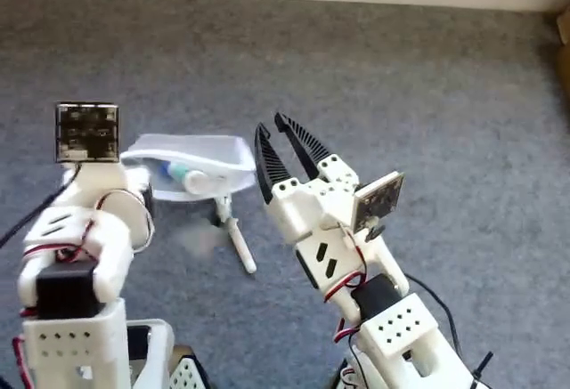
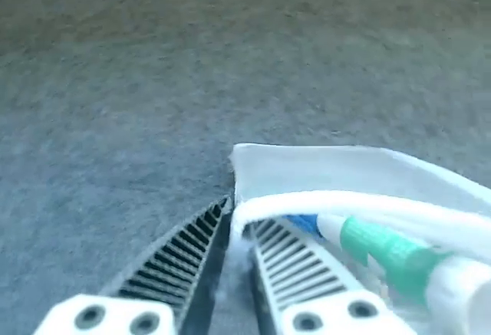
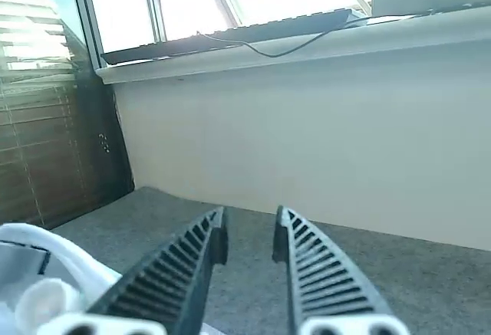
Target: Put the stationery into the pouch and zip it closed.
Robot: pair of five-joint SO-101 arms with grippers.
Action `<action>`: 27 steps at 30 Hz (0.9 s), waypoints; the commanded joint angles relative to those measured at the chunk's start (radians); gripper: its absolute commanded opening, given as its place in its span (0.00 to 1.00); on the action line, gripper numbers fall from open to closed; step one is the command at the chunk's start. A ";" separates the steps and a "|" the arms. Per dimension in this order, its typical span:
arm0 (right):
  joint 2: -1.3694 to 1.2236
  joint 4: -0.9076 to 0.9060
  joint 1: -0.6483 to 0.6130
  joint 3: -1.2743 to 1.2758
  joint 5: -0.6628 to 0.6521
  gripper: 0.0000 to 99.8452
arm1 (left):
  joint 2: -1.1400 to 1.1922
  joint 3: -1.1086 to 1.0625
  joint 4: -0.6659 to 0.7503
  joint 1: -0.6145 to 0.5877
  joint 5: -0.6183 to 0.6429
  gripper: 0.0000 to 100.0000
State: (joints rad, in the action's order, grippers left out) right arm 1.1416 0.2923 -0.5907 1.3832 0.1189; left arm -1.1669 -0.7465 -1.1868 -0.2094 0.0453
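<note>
White arm bases [image 1: 67,336] stand along the bottom edge of the high view. Left of centre above the grey carpet [image 1: 427,77] hangs the clear pouch [image 1: 191,159], a green-banded stick [image 1: 185,174] inside it and a white pen [image 1: 239,242] just below it. At centre, the right gripper [image 1: 269,124] is partly open beside the pouch's right end. Left wrist view: the left gripper [image 2: 236,216] pinches the pouch's rim. Right wrist view: black fingers [image 3: 184,258] stand apart above the carpet, with the pouch beside them.
</note>
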 commanded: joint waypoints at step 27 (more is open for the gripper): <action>-0.819 -0.690 -0.016 -0.774 0.009 0.09 | -0.008 0.031 0.060 -0.417 0.301 0.01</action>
State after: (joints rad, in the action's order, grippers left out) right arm 0.3836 -0.3184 -0.5907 0.7465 0.1189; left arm -1.1669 -0.7465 -1.1561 -0.6099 0.3353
